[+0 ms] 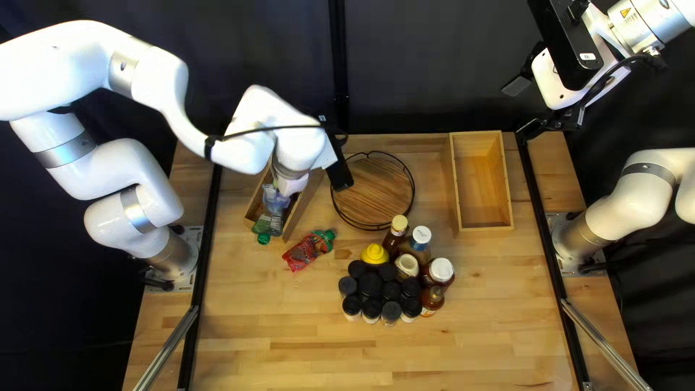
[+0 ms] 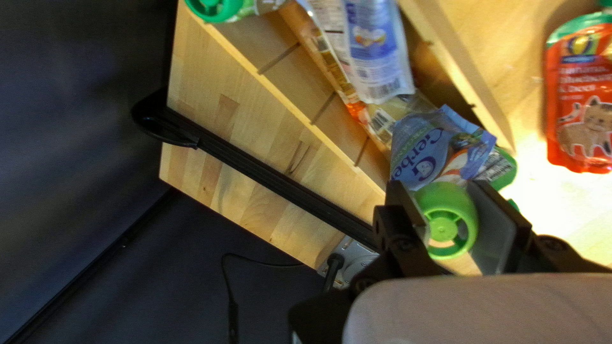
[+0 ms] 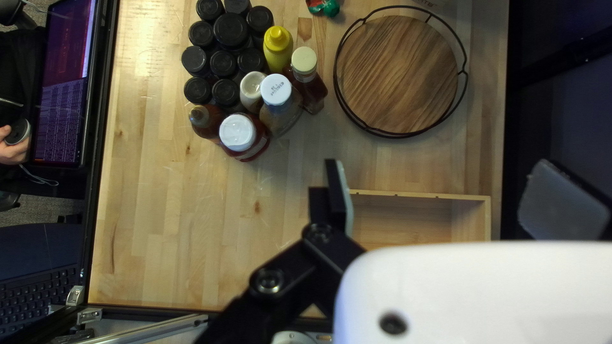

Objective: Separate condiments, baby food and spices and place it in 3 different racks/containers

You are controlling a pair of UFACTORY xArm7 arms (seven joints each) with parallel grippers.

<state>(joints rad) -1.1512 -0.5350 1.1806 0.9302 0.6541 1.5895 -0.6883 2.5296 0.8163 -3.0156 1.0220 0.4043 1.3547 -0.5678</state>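
Pouch of blue plastic, green cap pinched in left gripper, could topple off the crowded wooden box if released askew; right gripper gapes empty.

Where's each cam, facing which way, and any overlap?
Top left: above the table's near edge, slanting down toward the curtain; left arm, right arm show.
Left wrist: on that arm, looking along left tool at the pouch box.
Right wrist: on that arm, looking along right tool, down over the table; person's hand past its near edge.
Shared: top left and right wrist both show the round rack.
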